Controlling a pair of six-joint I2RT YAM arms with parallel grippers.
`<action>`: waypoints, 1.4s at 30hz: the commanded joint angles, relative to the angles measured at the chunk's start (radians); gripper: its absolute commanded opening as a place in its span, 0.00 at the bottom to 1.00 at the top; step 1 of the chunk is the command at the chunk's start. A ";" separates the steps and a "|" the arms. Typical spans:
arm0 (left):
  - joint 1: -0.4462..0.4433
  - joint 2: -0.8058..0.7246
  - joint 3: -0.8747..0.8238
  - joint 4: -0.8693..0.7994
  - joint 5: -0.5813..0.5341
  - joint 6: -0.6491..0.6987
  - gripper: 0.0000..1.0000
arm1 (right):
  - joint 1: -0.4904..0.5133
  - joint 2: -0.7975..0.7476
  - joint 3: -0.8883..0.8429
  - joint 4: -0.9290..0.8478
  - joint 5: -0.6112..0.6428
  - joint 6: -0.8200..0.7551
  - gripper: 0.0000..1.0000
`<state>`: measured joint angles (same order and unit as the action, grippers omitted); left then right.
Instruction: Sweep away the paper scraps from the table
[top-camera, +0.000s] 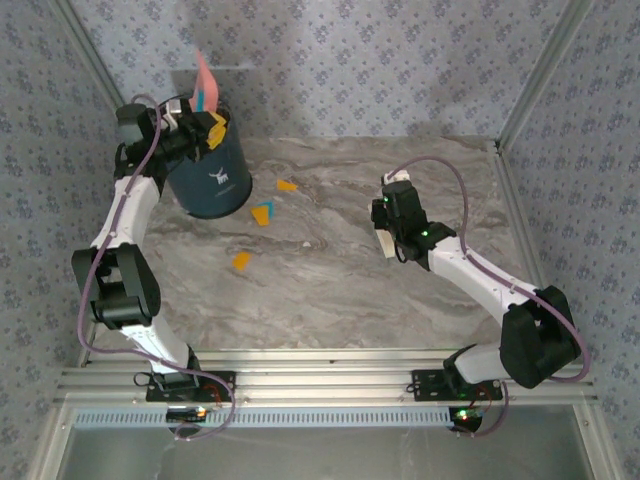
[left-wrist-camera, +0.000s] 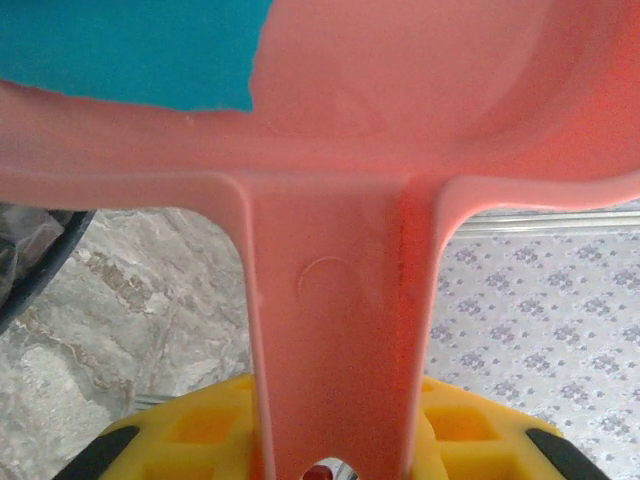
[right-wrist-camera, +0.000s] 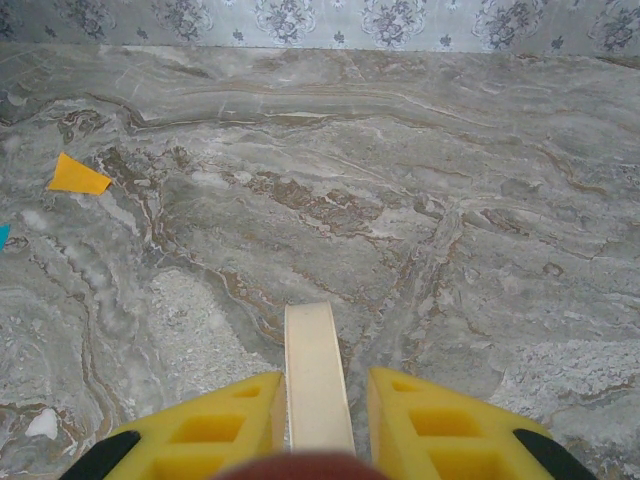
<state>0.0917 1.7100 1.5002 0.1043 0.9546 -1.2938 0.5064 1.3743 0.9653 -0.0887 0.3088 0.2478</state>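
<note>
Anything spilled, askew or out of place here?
Yes. A few orange and cyan paper scraps lie on the grey marble-patterned table beside the dark blue round bin, outside it. A cyan piece sits in the tipped-up pink plastic dustpan.

Your left gripper (left-wrist-camera: 330, 440), high at far left, clamps a pink handle (left-wrist-camera: 330, 300); your right gripper (right-wrist-camera: 322, 415), lower, pinches a beige strip (right-wrist-camera: 315, 365).
</note>
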 joint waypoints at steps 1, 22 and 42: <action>0.008 -0.026 -0.012 0.126 0.018 -0.074 0.00 | -0.006 -0.007 -0.005 0.003 -0.002 0.019 0.00; 0.006 -0.032 -0.120 0.401 0.000 -0.328 0.00 | -0.009 -0.009 -0.013 0.003 -0.004 0.025 0.00; -0.012 0.001 -0.195 0.746 -0.048 -0.632 0.00 | -0.010 -0.010 -0.020 0.003 -0.002 0.029 0.00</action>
<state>0.0887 1.7100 1.3041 0.7212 0.9230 -1.8668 0.5034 1.3746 0.9512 -0.0910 0.3061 0.2558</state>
